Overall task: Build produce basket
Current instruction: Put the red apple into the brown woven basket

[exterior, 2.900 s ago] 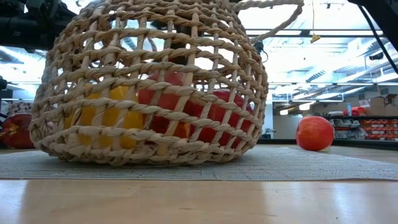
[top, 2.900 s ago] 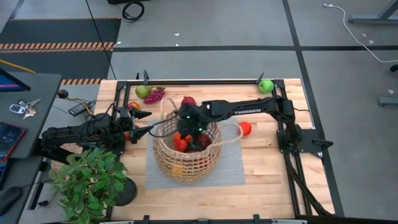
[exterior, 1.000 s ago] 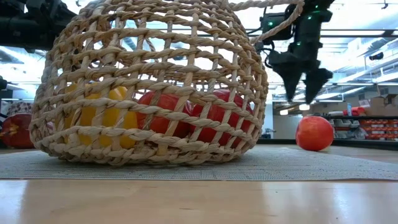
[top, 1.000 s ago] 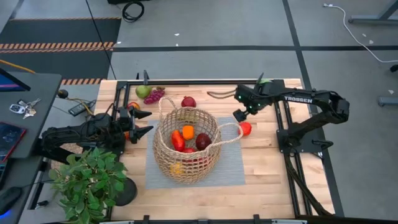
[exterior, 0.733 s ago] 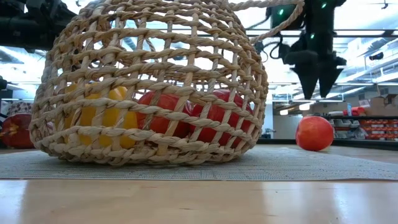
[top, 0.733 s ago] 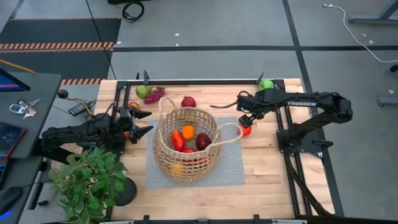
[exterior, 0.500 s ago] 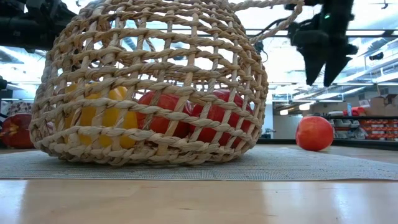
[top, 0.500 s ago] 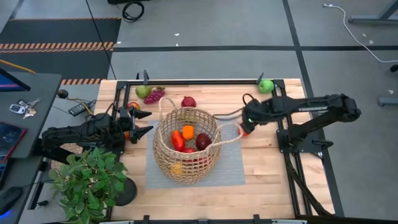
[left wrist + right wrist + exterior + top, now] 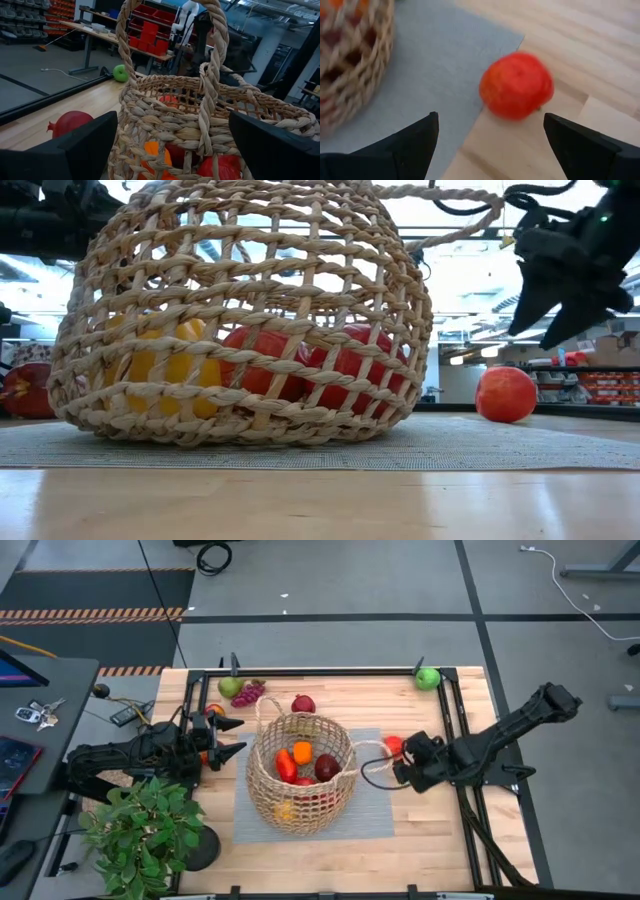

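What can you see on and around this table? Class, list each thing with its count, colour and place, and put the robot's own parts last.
Basket: one, tan wicker, on the mat at the table's middle.
Mat: one, grey, under the basket.
Produce in basket: several pieces, red, orange, yellow, dark maroon.
Red fruit: one, at the mat's right edge.
Green apple: one, far right corner.
Pear: one, green, far left.
Grapes: one purple bunch, beside the pear.
Maroon fruit: one, behind the basket.
Potted plant: one, green, near left corner.
Left gripper: open, left of the basket.
Right gripper: open, beside the red fruit.
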